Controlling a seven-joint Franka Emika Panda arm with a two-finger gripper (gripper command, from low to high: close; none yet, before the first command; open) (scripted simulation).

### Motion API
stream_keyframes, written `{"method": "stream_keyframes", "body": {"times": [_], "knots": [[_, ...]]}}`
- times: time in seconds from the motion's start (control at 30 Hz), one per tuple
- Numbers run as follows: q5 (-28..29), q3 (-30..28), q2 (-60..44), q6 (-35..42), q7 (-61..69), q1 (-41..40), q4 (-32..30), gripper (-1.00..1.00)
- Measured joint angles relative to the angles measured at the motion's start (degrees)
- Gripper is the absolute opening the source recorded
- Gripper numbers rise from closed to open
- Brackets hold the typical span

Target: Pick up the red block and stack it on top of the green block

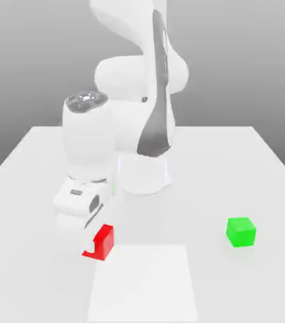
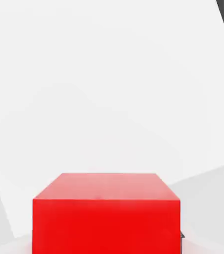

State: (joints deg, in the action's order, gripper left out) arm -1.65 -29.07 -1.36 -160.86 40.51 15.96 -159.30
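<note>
The red block [image 1: 104, 241] is held tilted above the white table [image 1: 233, 164] at the exterior view's front left, partly covered by the white hand. My gripper [image 1: 95, 243] is shut on the block, one finger crossing its near face. In the hand view the red block [image 2: 106, 213] looms very close, with its top face and one side face showing. The green block [image 1: 241, 231] stands alone on the table toward the exterior view's right, about level with the red block and well apart from it.
The arm's white base [image 1: 145, 170] rises behind the two blocks near the table's middle. A paler square patch [image 1: 145, 284] marks the tabletop in front, between the blocks. Open tabletop lies between the red and green blocks.
</note>
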Motion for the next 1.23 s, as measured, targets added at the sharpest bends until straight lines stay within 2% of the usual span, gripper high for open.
{"method": "stream_keyframes", "body": {"times": [0.07,0.17,0.27,0.4,0.87,1.1,1.13,1.23], "knots": [[1.1,0.1,1.1,0.9,-1.4,-0.3,-0.5,-1.00],[0.3,4.6,2.1,1.8,-5.0,-2.9,-1.1,-1.00],[-0.9,9.6,3.1,2.7,-9.4,5.2,-1.5,-1.00],[-1.5,12.7,4.8,3.8,-16.1,10.5,-2.2,-1.00],[0.5,29.4,11.7,7.6,-42.4,23.3,-4.5,-1.00],[1.5,30.8,0.5,-3.4,-45.3,24.4,-4.2,-1.00],[1.9,30.7,-1.3,-5.1,-45.6,24.3,-4.1,1.00],[1.9,30.7,-1.3,-5.1,-45.6,24.3,-4.1,1.00]]}}
